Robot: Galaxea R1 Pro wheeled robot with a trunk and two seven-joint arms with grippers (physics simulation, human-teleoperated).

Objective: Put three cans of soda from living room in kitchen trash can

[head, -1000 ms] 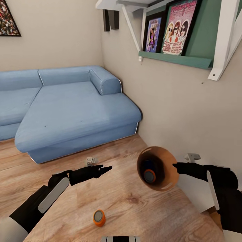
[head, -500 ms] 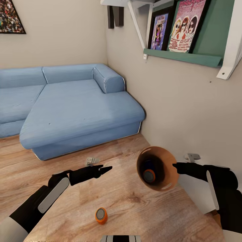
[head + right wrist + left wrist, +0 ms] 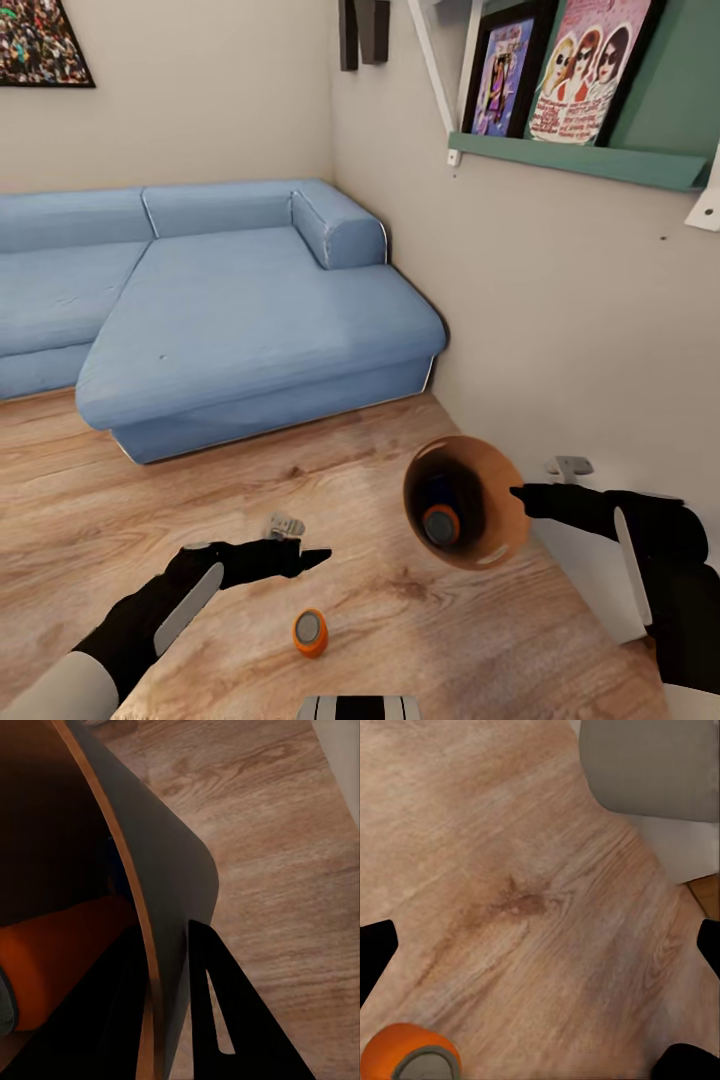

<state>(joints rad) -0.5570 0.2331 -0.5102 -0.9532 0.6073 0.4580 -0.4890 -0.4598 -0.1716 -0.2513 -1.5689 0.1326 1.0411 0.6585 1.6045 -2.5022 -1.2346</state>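
Inside held bin [image 3: 495, 500], blue can half-hidden [image 3: 437, 491]

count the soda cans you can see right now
3. One orange can lies on the floor near the left end effector. Another orange can and a blue can, partly hidden, sit inside the bin held by the right end effector.

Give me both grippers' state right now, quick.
Left gripper: open, empty, above the floor.
Right gripper: shut on the trash can rim, holding it tilted.
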